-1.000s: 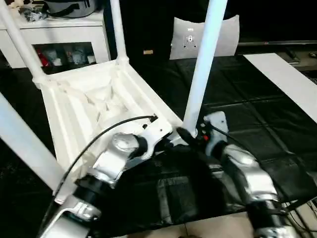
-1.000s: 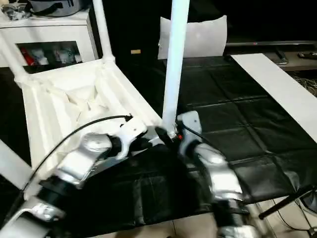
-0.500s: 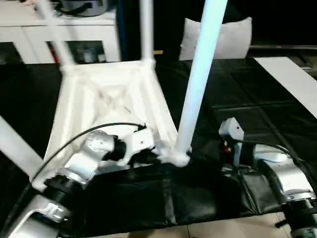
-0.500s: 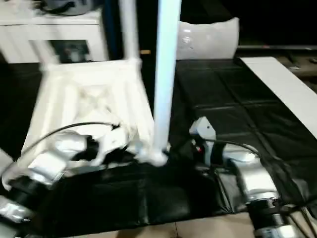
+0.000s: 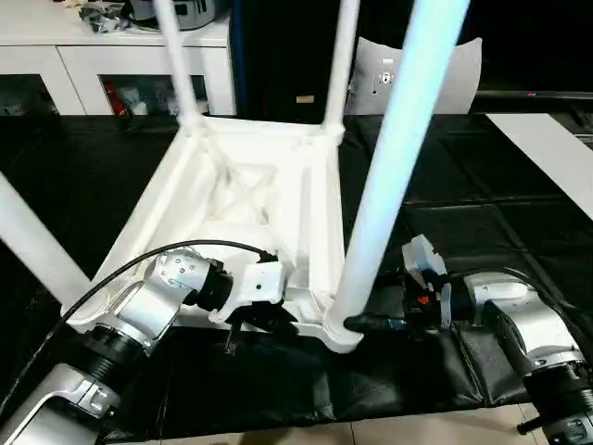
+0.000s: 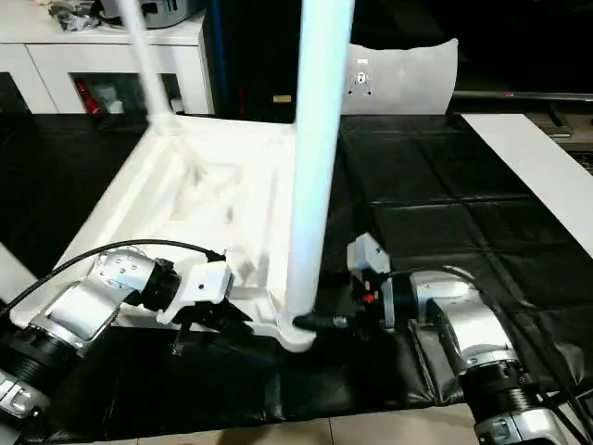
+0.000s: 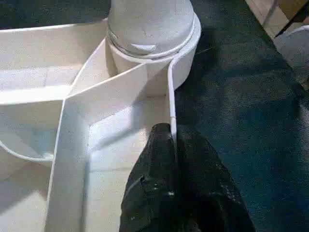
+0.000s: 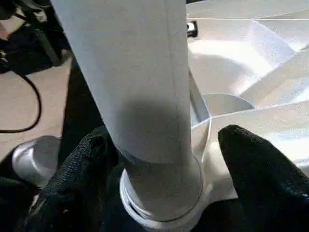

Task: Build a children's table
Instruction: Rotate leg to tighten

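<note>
Shown upside down on the black padded mat (image 5: 482, 241), the children's table top (image 5: 243, 190) lies with its ribbed underside up, and we count four legs standing in its corner sockets: the near right leg (image 5: 394, 167), the near left leg (image 5: 32, 243), and two far legs (image 5: 174, 65) (image 5: 340, 56) before the white cabinet (image 5: 120, 69).

Our left gripper (image 7: 173, 159) is pressed shut on the thin edge wall of the top, just beside the near right corner socket (image 7: 152, 46); one finger lies inside the wall, the other outside.

Our right gripper (image 8: 159, 159) stands wide, its two black fingers (image 8: 260, 169) flanking the base of the near right leg where it enters the socket. Whether the pads touch the leg we cannot tell; nothing is clamped.

We judge the step in hand to be seating or checking this last leg.

Risks, as we judge them:
- If the right gripper closes off-centre, it may push the tall leg sideways and tilt it in the socket.
- If the leg is only partly seated, a sideways nudge could lever it out and topple it.
- If the left grip slips off the thin wall, the top could slide on the mat.
</note>
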`<state>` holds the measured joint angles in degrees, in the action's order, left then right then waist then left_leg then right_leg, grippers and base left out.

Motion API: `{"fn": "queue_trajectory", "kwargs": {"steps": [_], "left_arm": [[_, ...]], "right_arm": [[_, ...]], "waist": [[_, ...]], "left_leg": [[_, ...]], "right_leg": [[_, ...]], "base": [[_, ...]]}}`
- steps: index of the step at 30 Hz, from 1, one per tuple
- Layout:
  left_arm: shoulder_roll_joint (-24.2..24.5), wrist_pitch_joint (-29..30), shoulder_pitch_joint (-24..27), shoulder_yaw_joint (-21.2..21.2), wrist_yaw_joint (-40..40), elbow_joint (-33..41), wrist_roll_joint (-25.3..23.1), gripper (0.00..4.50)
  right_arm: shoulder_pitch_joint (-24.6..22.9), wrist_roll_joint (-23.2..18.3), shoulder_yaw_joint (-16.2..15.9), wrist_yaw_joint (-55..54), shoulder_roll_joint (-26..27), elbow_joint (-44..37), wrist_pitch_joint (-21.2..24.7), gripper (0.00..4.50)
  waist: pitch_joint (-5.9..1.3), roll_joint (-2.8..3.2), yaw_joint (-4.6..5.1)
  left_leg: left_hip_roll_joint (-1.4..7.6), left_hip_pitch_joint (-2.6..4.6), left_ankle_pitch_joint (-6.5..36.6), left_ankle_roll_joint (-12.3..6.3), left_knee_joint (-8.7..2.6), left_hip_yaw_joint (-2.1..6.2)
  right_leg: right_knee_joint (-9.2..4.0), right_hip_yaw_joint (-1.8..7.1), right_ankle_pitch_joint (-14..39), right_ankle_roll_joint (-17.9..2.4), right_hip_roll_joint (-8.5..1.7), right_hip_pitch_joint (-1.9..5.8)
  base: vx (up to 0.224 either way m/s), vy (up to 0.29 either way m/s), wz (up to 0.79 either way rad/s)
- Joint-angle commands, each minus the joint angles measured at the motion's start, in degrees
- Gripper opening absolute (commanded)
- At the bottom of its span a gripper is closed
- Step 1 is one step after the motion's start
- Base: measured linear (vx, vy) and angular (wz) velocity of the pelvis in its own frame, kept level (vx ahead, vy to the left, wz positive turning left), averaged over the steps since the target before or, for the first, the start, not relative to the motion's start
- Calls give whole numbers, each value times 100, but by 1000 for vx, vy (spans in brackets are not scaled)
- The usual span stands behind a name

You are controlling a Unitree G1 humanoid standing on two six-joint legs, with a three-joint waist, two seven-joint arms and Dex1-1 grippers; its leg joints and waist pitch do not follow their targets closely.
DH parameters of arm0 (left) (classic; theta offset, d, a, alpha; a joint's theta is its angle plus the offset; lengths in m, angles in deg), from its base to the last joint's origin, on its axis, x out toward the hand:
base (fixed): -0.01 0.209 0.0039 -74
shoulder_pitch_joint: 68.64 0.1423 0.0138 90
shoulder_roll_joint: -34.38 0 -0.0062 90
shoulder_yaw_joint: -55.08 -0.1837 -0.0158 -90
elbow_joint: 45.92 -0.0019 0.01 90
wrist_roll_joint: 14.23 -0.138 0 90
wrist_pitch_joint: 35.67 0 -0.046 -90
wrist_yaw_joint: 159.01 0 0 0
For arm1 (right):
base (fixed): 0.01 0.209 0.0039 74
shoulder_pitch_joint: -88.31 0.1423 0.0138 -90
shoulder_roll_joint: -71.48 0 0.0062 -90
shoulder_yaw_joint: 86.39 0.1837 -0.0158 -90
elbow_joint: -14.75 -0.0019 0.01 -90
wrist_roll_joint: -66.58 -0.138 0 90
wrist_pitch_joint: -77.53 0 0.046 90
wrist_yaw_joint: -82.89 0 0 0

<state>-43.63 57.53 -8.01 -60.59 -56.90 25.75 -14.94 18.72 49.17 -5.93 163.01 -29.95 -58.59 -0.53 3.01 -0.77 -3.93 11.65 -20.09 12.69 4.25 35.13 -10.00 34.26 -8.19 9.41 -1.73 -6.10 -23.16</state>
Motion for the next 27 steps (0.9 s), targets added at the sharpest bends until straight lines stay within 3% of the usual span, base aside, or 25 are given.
{"fn": "queue_trajectory", "kwargs": {"steps": [1, 7, 9, 18, 20, 22, 23, 24, 25, 27], "left_arm": [[-56, -186, -47, -231, -271, 162, -3, 0], [-42, -222, -57, -236, -300, 139, 17, 0], [-42, -222, -56, -235, -300, 139, 18, 0], [-6, -139, 11, -236, -271, 195, -14, 0], [11, 26, 13, -208, -79, 232, -123, 0], [-156, 696, 11, 8, 412, 342, -98, 0], [-156, 696, 11, 8, 412, 342, -98, 0], [-354, 1176, 8, 152, 813, 435, -79, 0], [-358, 1185, 9, 155, 821, 438, -78, 0], [-581, 1527, 31, 284, 1183, 512, -35, 0]], "right_arm": [[117, -85, -43, 179, -82, -6, 104, 325], [156, -84, -90, 264, -80, 97, 54, 276], [157, -85, -92, 264, -78, 98, 55, 241], [83, -233, -86, 338, 5, -66, 304, 195], [32, -395, 9, 205, 83, -214, 522, 194], [-109, -422, 34, -182, 180, -564, 796, 194], [-109, -422, 34, -182, 180, -564, 796, 194], [-208, -257, 35, -702, 333, -709, 915, 194], [-209, -253, 35, -714, 337, -711, 917, 194], [-273, -104, 72, -1229, 556, -787, 943, 194]], "waist": [[-404, -64, 27], [-410, -50, 23], [-414, -56, 26], [-411, -24, 20], [-413, -20, 21], [-401, 29, 25], [-400, 13, 28], [-382, 1, 29], [-382, 1, 29], [-366, 11, 67]], "left_leg": [[223, -12, 460, -431, -414, 25], [218, -11, 430, -389, -409, 27], [223, -8, 407, -394, -407, 27], [220, -11, 460, -366, -411, 33], [219, -8, 450, -360, -410, 31], [230, -1, 453, -288, -423, 39], [220, 2, 492, -281, -420, 34], [206, 8, 617, -221, -427, 30], [206, 8, 617, -221, -427, 30], [180, 4, 908, -114, -437, 47]], "right_leg": [[-336, 414, 1359, -1095, -324, 356], [-340, 408, 1419, -1054, -323, 351], [-334, 408, 1353, -1074, -319, 351], [-336, 405, 1379, -1082, -316, 359], [-342, 405, 1337, -1085, -313, 360], [-325, 409, 1294, -1112, -310, 360], [-355, 405, 1377, -1090, -310, 356], [-393, 398, 1635, -1022, -311, 354], [-393, 398, 1635, -1022, -311, 354], [-468, 369, 2221, -806, -314, 359]], "base": [[0, 0, 0], [0, 0, 0], [0, 0, 0], [0, 0, 0], [0, 0, 0], [0, 0, 0], [0, 0, 0], [0, 0, 0], [0, 0, 0], [0, 0, 0]]}}
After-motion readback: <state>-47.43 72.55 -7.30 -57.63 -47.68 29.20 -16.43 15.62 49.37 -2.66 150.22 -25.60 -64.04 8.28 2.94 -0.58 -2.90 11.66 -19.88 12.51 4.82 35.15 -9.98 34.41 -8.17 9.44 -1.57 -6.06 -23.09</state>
